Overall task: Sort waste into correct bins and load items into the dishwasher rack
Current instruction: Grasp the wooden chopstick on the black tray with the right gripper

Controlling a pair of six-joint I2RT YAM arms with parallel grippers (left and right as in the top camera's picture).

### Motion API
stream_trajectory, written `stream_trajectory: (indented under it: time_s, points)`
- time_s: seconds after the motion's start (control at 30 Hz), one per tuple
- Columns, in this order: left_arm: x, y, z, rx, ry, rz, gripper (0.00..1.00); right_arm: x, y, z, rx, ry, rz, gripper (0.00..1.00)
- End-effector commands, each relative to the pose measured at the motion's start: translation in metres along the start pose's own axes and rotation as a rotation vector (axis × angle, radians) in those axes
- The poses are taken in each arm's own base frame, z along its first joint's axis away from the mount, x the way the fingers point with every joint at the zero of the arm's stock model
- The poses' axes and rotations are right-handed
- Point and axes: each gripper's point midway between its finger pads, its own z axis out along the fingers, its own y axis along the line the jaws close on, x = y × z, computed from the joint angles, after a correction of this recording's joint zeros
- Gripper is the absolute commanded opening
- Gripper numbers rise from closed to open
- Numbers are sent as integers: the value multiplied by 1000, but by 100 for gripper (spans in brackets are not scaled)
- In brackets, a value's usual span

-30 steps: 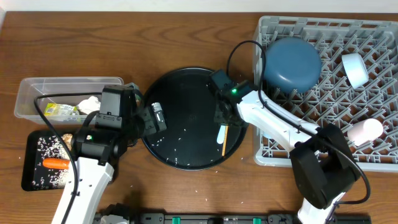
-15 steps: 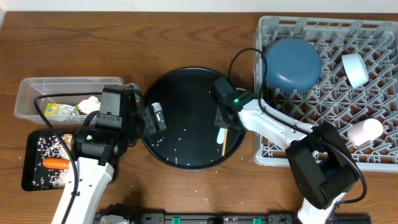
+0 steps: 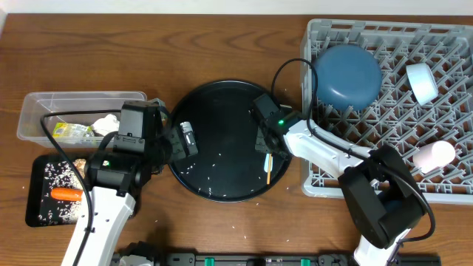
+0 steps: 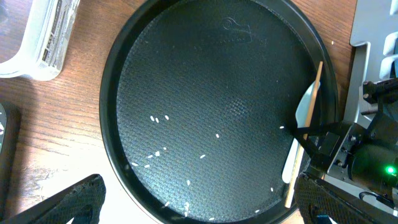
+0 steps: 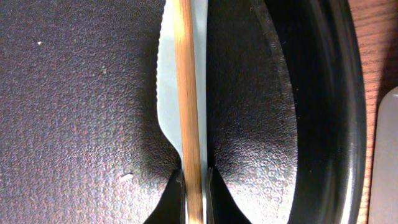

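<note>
A thin wooden chopstick lies lengthwise on a white plastic knife at the right side of the round black tray. My right gripper is shut on the chopstick, its fingertips pinching the stick with the knife's handle just beneath. In the overhead view the right gripper is low over the tray and the chopstick pokes out toward the front. My left gripper hovers open over the tray's left half, holding nothing. The left wrist view shows the knife and the chopstick.
The dishwasher rack at right holds a dark blue plate, a white bowl and a pink cup. A clear tub holds a wrapper and tissue. A black tray holds a carrot. Rice grains dot the round tray.
My right gripper has come down a little toward the front and shut on the chopstick. The stick has shifted over the knife. The left arm has not moved.
</note>
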Motion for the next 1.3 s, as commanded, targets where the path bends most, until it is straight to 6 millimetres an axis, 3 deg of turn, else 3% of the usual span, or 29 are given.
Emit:
stream_trajectory:
  time_s: [0.0,0.37,0.77,0.97,1.13,1.27]
  points:
    - [-4,2,-1,-12,-11,2,98,-2,-8,5,25,-13,9,1]
    - [-4,2,-1,-12,-11,2,98,-7,-2,-1,6,-22,11,1]
    - [-4,2,-1,-12,-11,2,98,-17,6,-28,-32,-45,-13,1]
    - [-4,2,-1,-12,-11,2,98,-13,10,-29,-56,-23,-31,1]
    - [-4,2,-1,-12,-11,2,98,-11,18,-32,-97,-3,-51,1]
    - [-4,2,-1,-12,-11,2,98,-17,30,-46,-144,-1,-97,1]
